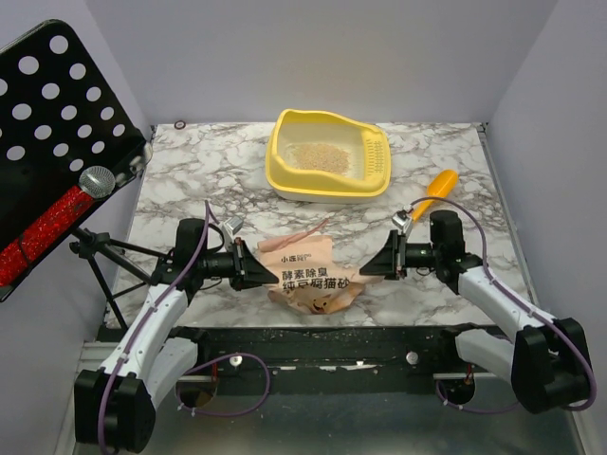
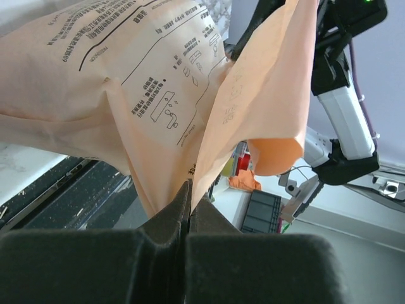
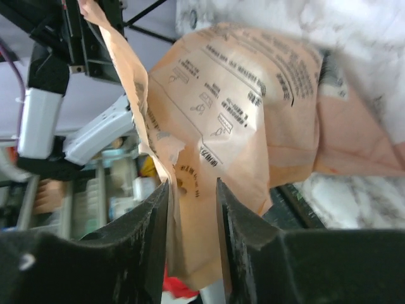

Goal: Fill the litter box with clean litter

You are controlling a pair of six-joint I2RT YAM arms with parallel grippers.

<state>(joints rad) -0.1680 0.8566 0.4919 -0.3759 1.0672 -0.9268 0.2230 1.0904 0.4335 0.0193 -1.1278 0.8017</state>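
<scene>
The pale-yellow litter box (image 1: 370, 185) stands at the back middle of the marble table, with a patch of beige clean litter (image 1: 318, 156) inside. A crumpled tan printed paper bag (image 1: 311, 270) hangs between my two grippers at the near table edge. My left gripper (image 1: 268, 272) is shut on a bag edge, and the left wrist view shows the jaws (image 2: 188, 193) pinched on the paper (image 2: 126, 95). My right gripper (image 1: 368, 266) is at the bag's right side. In the right wrist view its jaws (image 3: 192, 190) stand apart with a bag fold (image 3: 247, 120) between them.
An orange scoop (image 1: 434, 190) lies right of the litter box. A black perforated music stand (image 1: 57, 123) with a microphone (image 1: 95, 180) overhangs the left table edge. A black rail (image 1: 332, 336) runs along the near edge.
</scene>
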